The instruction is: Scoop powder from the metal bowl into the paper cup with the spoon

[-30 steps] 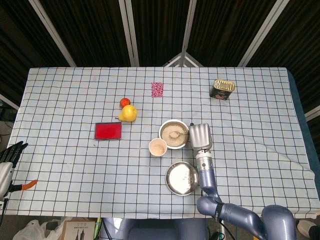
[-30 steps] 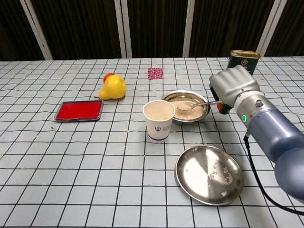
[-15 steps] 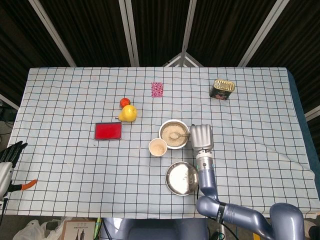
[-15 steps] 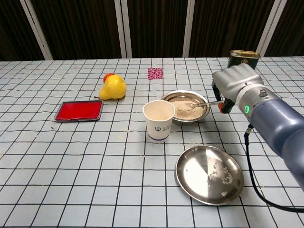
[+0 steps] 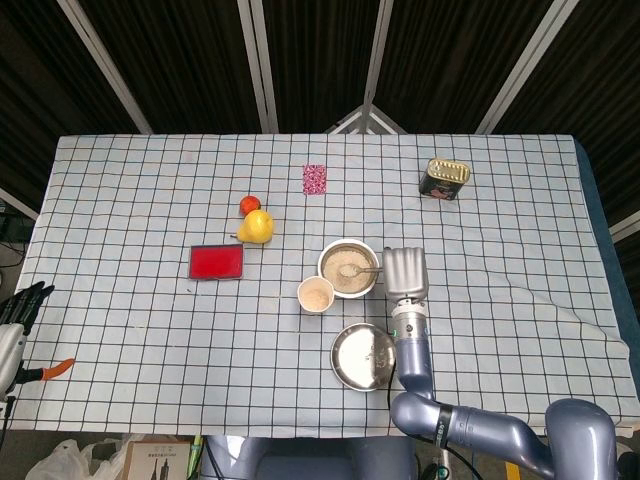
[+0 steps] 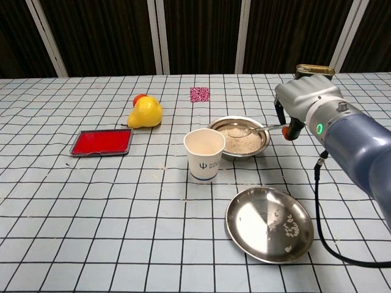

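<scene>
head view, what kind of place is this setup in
Probably a robot lab or test bench, not a kitchen: a table under a checked cloth, dark panels with metal struts behind it, and a small patterned marker square among assorted props.

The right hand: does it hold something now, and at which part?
Yes. The right hand holds the spoon by the far end of its handle, with the spoon's head over the powder in the metal bowl. The left hand holds nothing.

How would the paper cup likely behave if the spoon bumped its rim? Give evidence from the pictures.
The paper cup would probably tip or slide easily: it stands taller than wide and looks thin-walled. Its powder may steady it slightly, though little shows in the head view.
</scene>
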You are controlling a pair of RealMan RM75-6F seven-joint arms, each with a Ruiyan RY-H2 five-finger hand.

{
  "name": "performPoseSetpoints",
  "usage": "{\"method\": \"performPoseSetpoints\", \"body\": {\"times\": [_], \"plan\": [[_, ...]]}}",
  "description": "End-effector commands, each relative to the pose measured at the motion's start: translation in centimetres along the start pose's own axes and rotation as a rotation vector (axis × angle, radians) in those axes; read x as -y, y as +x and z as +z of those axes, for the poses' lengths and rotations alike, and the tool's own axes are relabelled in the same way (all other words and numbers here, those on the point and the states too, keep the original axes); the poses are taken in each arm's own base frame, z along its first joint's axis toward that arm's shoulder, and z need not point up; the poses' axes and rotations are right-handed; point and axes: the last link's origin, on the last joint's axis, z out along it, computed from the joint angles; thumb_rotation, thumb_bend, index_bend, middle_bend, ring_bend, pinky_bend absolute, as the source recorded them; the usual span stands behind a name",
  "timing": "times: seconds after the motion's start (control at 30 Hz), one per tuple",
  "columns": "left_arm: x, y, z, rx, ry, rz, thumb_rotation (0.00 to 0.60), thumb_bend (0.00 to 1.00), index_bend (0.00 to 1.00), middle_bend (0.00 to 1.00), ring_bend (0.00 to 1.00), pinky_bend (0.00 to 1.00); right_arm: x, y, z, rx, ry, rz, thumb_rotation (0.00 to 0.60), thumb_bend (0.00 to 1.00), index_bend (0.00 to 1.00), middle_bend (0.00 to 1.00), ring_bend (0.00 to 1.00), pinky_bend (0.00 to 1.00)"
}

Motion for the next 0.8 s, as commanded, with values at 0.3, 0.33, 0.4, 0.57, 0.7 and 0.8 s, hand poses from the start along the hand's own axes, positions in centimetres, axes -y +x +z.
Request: {"method": "performPoseSetpoints", "body": {"times": [0.3, 0.33, 0.4, 0.57, 0.7, 0.8], "plan": [[0.1, 0.1, 0.0, -0.003, 0.002, -0.006, 0.600, 0.00, 0.00, 0.00, 0.00, 0.00, 0.3, 2.0, -0.9, -0.008, 0.003, 0.017, 0.600, 0.70, 0.62, 0.93, 1.00, 0.97], [0.1, 0.1, 0.0, -0.002, 0.002, -0.006, 0.600, 0.00, 0.00, 0.00, 0.00, 0.00, 0.3, 2.1, -1.1, -0.009, 0.005, 0.017, 0.600, 0.70, 0.62, 0.93, 1.00, 0.97], [0.1, 0.1, 0.1, -0.002, 0.001, -0.006, 0.600, 0.00, 0.00, 0.00, 0.00, 0.00, 0.4, 2.4, -1.4, -0.011, 0.008, 0.015, 0.600, 0.70, 0.62, 0.93, 1.00, 0.97], [0.0, 0.1, 0.0, -0.003, -0.003, -0.008, 0.600, 0.00, 0.00, 0.00, 0.00, 0.00, 0.6, 3.3, -2.3, -0.024, 0.018, 0.014, 0.600, 0.70, 0.62, 0.93, 1.00, 0.97], [0.0, 0.2, 0.0, -0.004, -0.008, -0.009, 0.600, 0.00, 0.00, 0.00, 0.00, 0.00, 0.8, 3.9, -3.1, -0.035, 0.022, 0.010, 0.600, 0.70, 0.62, 0.93, 1.00, 0.97], [-0.1, 0.2, -0.1, -0.004, -0.010, -0.011, 0.600, 0.00, 0.00, 0.00, 0.00, 0.00, 0.9, 4.2, -3.7, -0.041, 0.025, 0.002, 0.600, 0.70, 0.62, 0.93, 1.00, 0.97]]}}
